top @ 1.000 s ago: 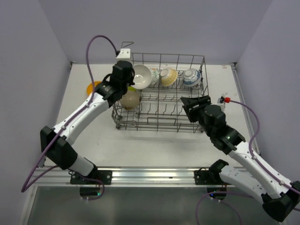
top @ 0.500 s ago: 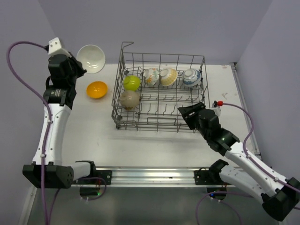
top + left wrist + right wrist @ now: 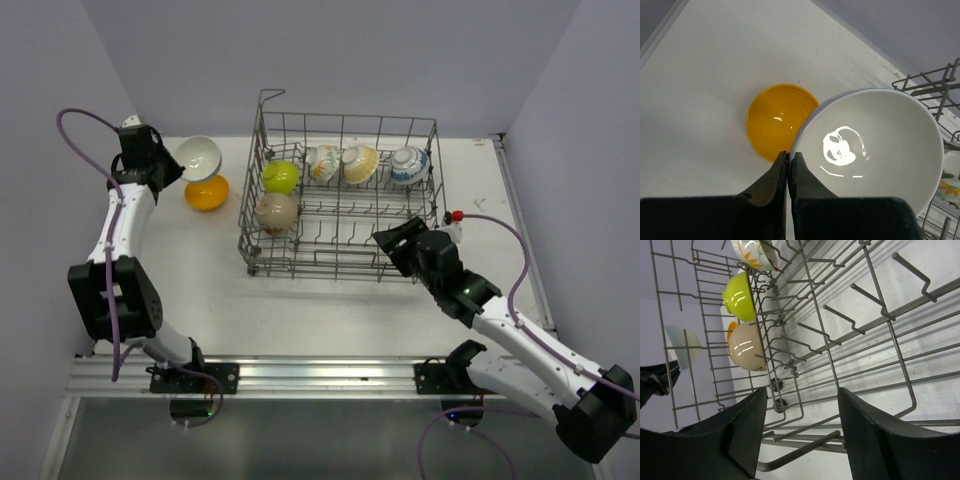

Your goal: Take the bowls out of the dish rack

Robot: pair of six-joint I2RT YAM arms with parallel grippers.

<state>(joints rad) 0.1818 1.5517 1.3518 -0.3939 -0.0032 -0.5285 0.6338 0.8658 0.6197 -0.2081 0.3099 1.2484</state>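
My left gripper [image 3: 170,167] is shut on the rim of the plain white bowl [image 3: 200,157], which it holds partly over the orange-yellow bowl [image 3: 207,192] on the table left of the dish rack [image 3: 340,255]. In the left wrist view the left gripper [image 3: 789,156] pinches the white bowl's [image 3: 875,145] edge, with the orange-yellow bowl [image 3: 775,117] beneath. In the rack sit the lime-yellow bowl [image 3: 281,176], the beige bowl [image 3: 276,212], two floral bowls [image 3: 323,162] [image 3: 360,164] and the blue-patterned bowl [image 3: 409,165]. My right gripper [image 3: 392,240] is open and empty at the rack's near right corner.
The right wrist view looks along the rack's tines [image 3: 860,305] toward the lime-yellow bowl [image 3: 739,296] and the beige bowl [image 3: 746,346]. Purple walls close in the table at the back and at both sides. A metal rail [image 3: 300,372] runs along the near edge.
My left arm carried the white bowl out of the rack, swung it left and lowered it toward the orange-yellow bowl. My right gripper moved down at the rack's near right corner.
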